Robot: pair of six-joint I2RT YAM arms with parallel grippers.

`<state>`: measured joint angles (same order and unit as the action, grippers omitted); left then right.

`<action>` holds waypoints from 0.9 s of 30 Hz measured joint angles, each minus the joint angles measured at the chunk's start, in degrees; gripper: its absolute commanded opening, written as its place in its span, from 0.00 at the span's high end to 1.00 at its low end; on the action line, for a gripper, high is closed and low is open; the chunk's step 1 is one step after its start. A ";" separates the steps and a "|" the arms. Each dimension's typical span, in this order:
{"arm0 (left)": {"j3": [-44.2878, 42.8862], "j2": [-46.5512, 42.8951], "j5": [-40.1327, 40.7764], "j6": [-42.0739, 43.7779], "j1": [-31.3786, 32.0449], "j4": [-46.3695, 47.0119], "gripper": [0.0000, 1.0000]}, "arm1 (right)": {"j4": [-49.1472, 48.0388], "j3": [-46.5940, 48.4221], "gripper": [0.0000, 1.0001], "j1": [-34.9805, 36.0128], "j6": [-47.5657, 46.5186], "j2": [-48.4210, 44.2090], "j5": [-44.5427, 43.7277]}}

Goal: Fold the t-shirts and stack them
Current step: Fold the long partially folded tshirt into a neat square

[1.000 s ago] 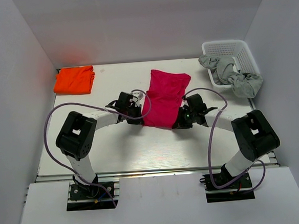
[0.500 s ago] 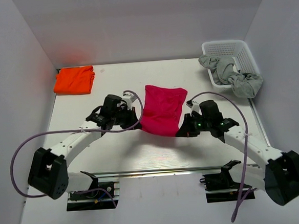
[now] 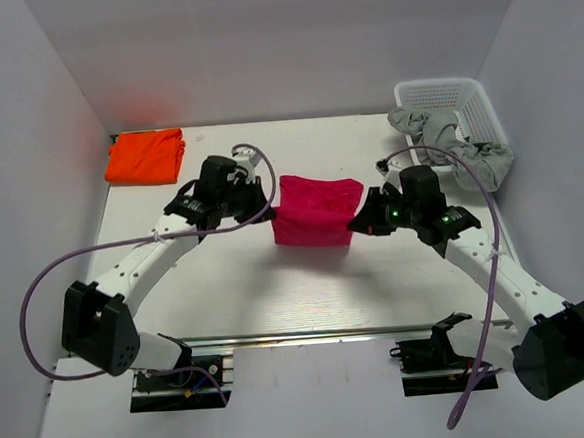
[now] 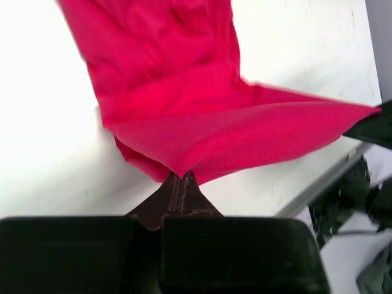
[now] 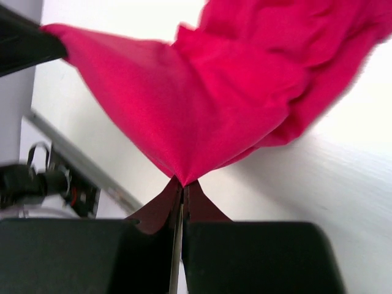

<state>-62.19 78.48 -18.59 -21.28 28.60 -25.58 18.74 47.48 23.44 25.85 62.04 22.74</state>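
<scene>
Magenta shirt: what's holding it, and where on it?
Both arms. The left gripper is shut on the magenta shirt at its left edge, the right gripper at its right edge; the cloth spans between them.

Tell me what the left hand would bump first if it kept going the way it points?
Probably the magenta-red cloth t-shirt that the left hand pinches. Beyond it is likely the white table, though depth is unclear.

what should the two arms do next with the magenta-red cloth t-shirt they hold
Probably carry the pinched edge toward its far edge and lower it: the left gripper and right gripper are shut on corners of the magenta-red cloth t-shirt, whose held edge hangs above the white table.
</scene>
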 measured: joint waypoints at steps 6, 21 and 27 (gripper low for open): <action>-12.59 11.63 5.11 -1.75 -0.07 -1.49 1.00 | 0.15 3.65 1.00 -3.19 2.12 5.07 -5.14; -34.42 34.58 11.02 -1.70 -0.74 -7.37 1.00 | -2.25 12.90 1.00 -8.55 2.56 22.12 -5.07; -44.44 42.51 12.61 -0.55 -1.44 -8.11 1.00 | -3.48 18.82 1.00 -10.08 2.10 30.05 -4.55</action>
<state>-106.63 120.99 -5.98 -21.82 27.16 -33.69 15.27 66.30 13.37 27.94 92.09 18.20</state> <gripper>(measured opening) 0.009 0.011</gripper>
